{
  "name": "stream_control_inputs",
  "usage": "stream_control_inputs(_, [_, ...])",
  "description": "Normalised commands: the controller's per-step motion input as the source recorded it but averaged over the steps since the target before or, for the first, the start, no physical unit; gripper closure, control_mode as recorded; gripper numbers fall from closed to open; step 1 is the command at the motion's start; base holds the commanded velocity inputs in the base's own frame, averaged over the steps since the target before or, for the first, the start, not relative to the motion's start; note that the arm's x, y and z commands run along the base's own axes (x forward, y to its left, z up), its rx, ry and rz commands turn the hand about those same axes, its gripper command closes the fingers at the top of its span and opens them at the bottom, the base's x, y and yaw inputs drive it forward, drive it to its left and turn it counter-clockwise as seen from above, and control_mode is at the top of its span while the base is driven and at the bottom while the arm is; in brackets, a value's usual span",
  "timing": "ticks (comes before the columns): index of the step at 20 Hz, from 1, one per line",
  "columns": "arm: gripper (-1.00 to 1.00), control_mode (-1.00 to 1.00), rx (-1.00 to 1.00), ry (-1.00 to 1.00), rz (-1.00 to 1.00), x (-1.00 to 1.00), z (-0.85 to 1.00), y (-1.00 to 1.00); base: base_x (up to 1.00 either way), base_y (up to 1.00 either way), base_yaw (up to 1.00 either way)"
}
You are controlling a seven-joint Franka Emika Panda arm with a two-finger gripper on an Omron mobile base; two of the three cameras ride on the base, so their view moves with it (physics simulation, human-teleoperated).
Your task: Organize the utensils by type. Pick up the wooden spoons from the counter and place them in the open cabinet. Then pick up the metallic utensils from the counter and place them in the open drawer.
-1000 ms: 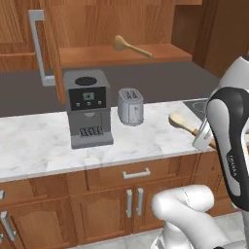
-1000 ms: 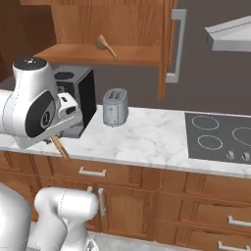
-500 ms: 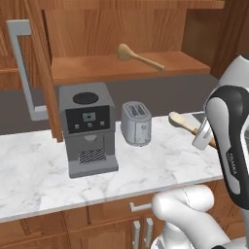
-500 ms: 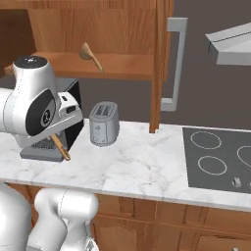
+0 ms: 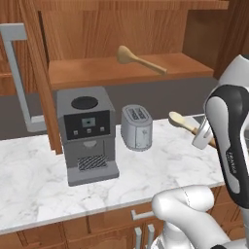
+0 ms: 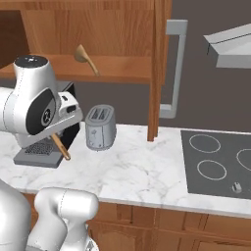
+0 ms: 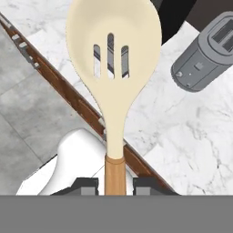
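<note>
In the left base view, the open cabinet door (image 5: pixel 19 78) stands at the far left, followed by the coffee machine (image 5: pixel 87 133) and toaster (image 5: pixel 136 127) on the counter (image 5: pixel 29 180), whose front strip is bare marble up to its near edge. On the cabinet shelf (image 5: pixel 87 70) above, one wooden spoon (image 5: pixel 138 59) lies with its bowl left and handle right, with free shelf on both sides. At the right, the gripper (image 7: pixel 115 185) pinches the handle of a slotted wooden spoon (image 7: pixel 113 68) held above the counter, its long axis in line with the fingers, bowl pointing away.
</note>
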Motion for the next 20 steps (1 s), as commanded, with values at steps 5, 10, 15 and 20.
stream_control_inputs(5, [1.0,1.0,0.0,0.0,0.0,0.0,0.0,0.0,0.07,0.0,0.0])
stream_control_inputs(10, [1.0,1.0,0.0,0.0,0.0,0.0,0.0,0.0,0.09,0.0,0.0])
stream_control_inputs(15, [1.0,-1.0,-0.01,-0.08,0.0,0.0,0.1,0.0,0.03,0.0,0.0])
stream_control_inputs(20, [1.0,-1.0,-0.12,-0.26,0.0,0.11,0.55,0.16,0.0,0.0,0.0])
